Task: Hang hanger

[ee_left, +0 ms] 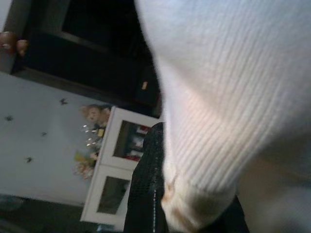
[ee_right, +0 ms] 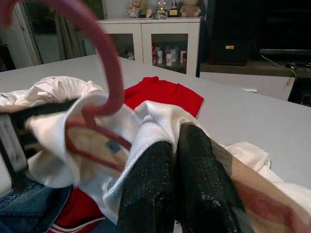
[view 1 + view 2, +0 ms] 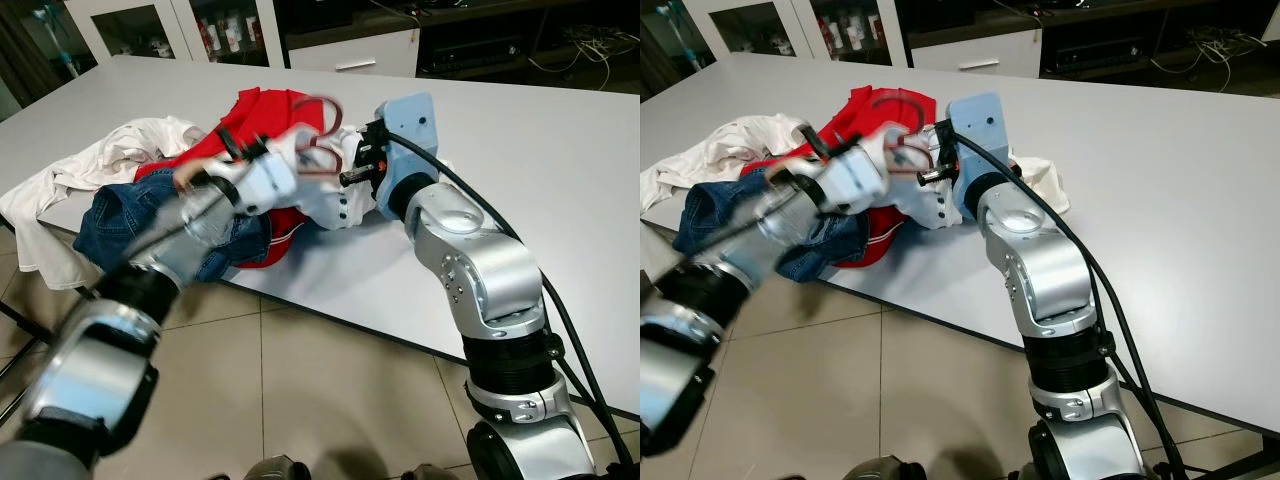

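a pile of clothes lies near the front edge of the grey tabletop [image 3: 560, 150]: a red garment [image 3: 265, 112], a pair of blue jeans [image 3: 125, 215] hanging partly over the edge, and a white t-shirt [image 3: 120, 150] spread to the robot's left. both arms reach into the middle of this pile, where a white shirt [image 3: 330, 195] with a checked lining is bunched up.

the dark red hanger [image 2: 99, 63] sits in that white shirt: its hook curves up above the collar, and its lower bar lies inside the neck opening, as the right wrist view shows. in the head views the hook appears as a blurred reddish loop between the two wrists, above the white shirt.

the right gripper [image 2: 180, 179] has its two black fingers pressed together on a fold of the white shirt just beside the hanger. its blue wrist housing [image 3: 405, 125] stands over the pile, with a black cable running back along the arm.

the left gripper [image 1: 146, 194] is motion-blurred in the head views, reaching over the jeans towards the hanger. in its wrist view, white ribbed cloth covers most of it and one black finger shows beside the fabric; i cannot tell whether its fingers are apart or together.

behind the tabletop stand white cabinets [image 2: 165, 41] with glass doors.
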`<state>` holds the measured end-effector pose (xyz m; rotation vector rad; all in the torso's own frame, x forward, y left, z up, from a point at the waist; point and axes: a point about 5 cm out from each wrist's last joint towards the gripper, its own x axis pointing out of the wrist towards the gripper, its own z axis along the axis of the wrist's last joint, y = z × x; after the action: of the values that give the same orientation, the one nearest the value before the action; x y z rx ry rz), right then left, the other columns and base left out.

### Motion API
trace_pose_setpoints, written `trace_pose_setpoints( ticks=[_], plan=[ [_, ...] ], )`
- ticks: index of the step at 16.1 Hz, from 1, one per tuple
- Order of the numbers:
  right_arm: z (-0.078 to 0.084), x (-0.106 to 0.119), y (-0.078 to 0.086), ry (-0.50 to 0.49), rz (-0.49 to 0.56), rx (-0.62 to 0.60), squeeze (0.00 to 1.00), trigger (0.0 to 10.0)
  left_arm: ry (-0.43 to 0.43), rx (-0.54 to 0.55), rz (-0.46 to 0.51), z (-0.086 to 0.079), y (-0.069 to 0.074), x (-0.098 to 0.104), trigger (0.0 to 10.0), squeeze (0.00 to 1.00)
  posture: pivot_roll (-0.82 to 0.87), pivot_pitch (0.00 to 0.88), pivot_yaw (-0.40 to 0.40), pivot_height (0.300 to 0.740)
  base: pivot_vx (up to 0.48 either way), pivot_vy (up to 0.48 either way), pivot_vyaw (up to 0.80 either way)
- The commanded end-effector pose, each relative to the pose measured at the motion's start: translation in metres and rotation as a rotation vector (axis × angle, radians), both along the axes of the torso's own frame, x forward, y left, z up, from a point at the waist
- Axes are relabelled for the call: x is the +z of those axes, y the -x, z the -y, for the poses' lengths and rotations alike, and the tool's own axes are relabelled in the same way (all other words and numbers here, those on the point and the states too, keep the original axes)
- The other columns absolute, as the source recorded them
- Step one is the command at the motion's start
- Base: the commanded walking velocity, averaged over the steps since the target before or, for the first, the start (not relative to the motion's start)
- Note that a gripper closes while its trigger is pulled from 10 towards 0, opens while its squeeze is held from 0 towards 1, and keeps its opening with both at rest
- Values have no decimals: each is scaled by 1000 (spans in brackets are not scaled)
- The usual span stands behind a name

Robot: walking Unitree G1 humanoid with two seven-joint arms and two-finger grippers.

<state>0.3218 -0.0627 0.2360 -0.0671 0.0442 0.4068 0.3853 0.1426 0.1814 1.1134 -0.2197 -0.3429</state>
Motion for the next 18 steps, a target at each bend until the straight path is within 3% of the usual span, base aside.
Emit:
trace_pose_setpoints(
  ticks=[1,2,3,4,5,6,7,8,9,11,12,15,16,18],
  plan=[
    [-7,-3,0,0,-12,20,0,1294,22,-14,20,3,0,6,0,0,-117,0,136,740,0,0,0],
    [-7,-7,-1,8,-22,14,0,1255,40,-19,25,6,1,7,0,0,-117,0,135,740,0,0,0],
    [-8,-13,-1,23,-34,13,0,2980,66,-15,38,7,0,10,0,0,-117,0,135,740,0,0,0],
    [-10,-18,0,53,-42,26,0,8235,85,-4,54,5,-1,15,0,0,-117,0,135,740,0,0,0],
    [-11,-20,0,68,-44,34,0,10000,92,1,59,3,-1,16,0,0,-117,0,135,740,0,0,0],
    [-17,-27,8,197,10,148,0,10000,99,28,91,-6,-3,23,0,0,-117,0,131,740,0,0,0],
    [-17,-26,9,217,39,170,0,10000,99,34,98,-9,-3,25,0,0,-116,0,131,740,0,0,0],
    [-14,-23,12,242,92,200,969,10000,96,40,97,-14,-3,25,0,0,-117,0,130,740,0,0,0],
    [-12,-20,15,267,123,234,1000,10000,92,37,90,-16,-3,24,0,0,-118,0,130,740,0,0,0],
    [-9,-19,19,314,149,306,1000,10000,88,22,72,-17,-1,20,0,0,-119,0,130,740,0,0,0],
    [-5,-18,22,314,152,351,0,10000,90,9,58,-15,1,16,0,0,-118,0,129,740,0,0,0],
    [16,-10,23,301,180,386,0,10000,89,-30,30,-10,4,8,0,0,-117,0,126,740,0,0,0],
    [36,-8,19,393,229,382,0,10000,83,-66,10,-8,6,5,0,0,-119,0,127,740,0,0,0],
    [50,-7,13,480,263,356,0,10000,73,-87,3,-7,8,3,0,0,-122,0,128,740,0,0,0]
  ],
)
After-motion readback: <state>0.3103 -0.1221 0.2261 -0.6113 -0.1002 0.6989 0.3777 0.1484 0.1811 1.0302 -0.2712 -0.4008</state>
